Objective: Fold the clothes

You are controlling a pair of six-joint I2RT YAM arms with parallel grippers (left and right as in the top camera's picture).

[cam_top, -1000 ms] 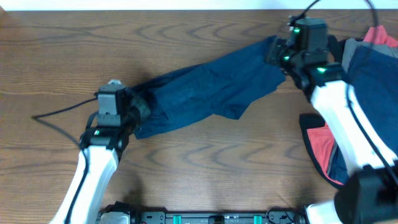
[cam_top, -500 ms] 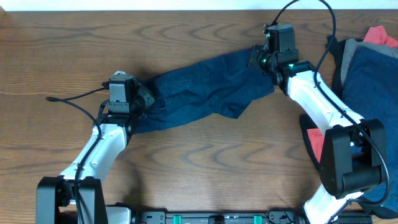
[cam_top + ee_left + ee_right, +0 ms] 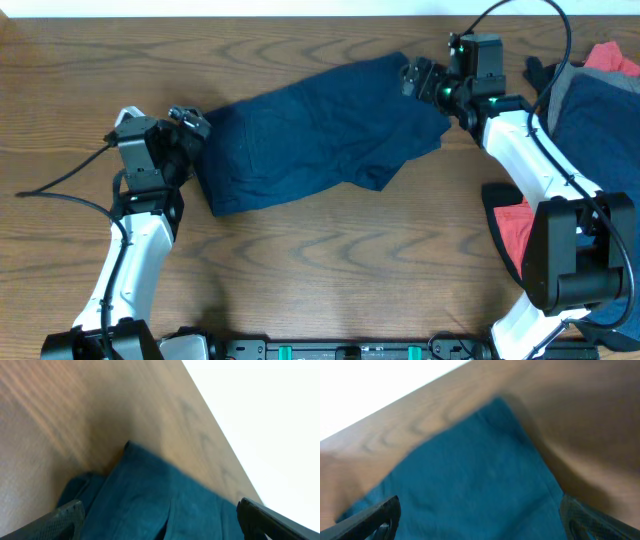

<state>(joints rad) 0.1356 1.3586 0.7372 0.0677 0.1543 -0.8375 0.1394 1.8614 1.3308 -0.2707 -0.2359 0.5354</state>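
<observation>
Though the counter was broad, the navy garment filled only its middle. It lay spread flat, with its long axis running from the robot's near left to its far right. A heap of other clothes sat apart at the right edge. The left tool stood just beside the garment's left end and the right tool at its far right corner, so each arm was nearest one short end. In both wrist views the fingers were spread wide over the cloth, gripping nothing. The coming fold, I judged, would carry one end along that axis toward the other.
</observation>
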